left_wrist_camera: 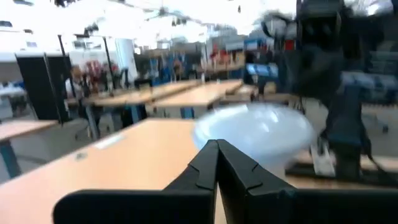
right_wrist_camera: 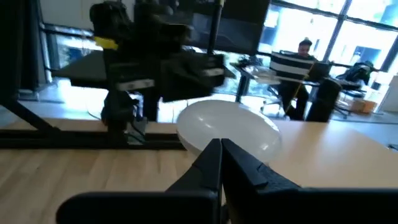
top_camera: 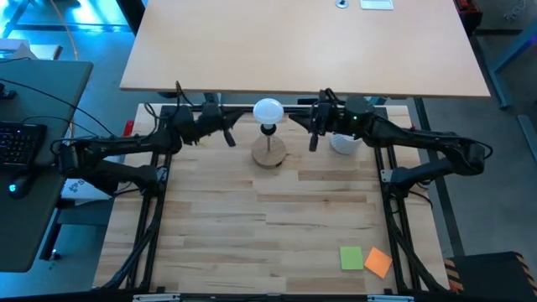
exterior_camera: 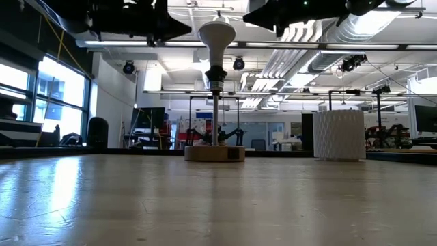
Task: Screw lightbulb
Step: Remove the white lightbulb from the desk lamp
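With both jaws clenched empty and the bulb (top_camera: 268, 110) standing in its stand (top_camera: 268, 153) between them, we risk knocking it over while reopening.

Under me the counter (top_camera: 252, 243) is pale wood planking. Near its far edge, about midway across, sits a round wooden stand (top_camera: 268, 154) with a thin post rising to a black socket knob (exterior_camera: 216, 74). Off to my right of it, close by but apart, stands a white cup (top_camera: 342, 143) with a ribbed wall. At the near right corner lie two sticky notes, a green one (top_camera: 351, 257) and an orange one (top_camera: 378, 262), touching at their edges. Beyond the counter's far edge is a larger tan table (top_camera: 302, 46). To my left, a black keyboard (top_camera: 18, 143) rests on a grey desk. Across the room a person (right_wrist_camera: 303, 56) sits by the windows.
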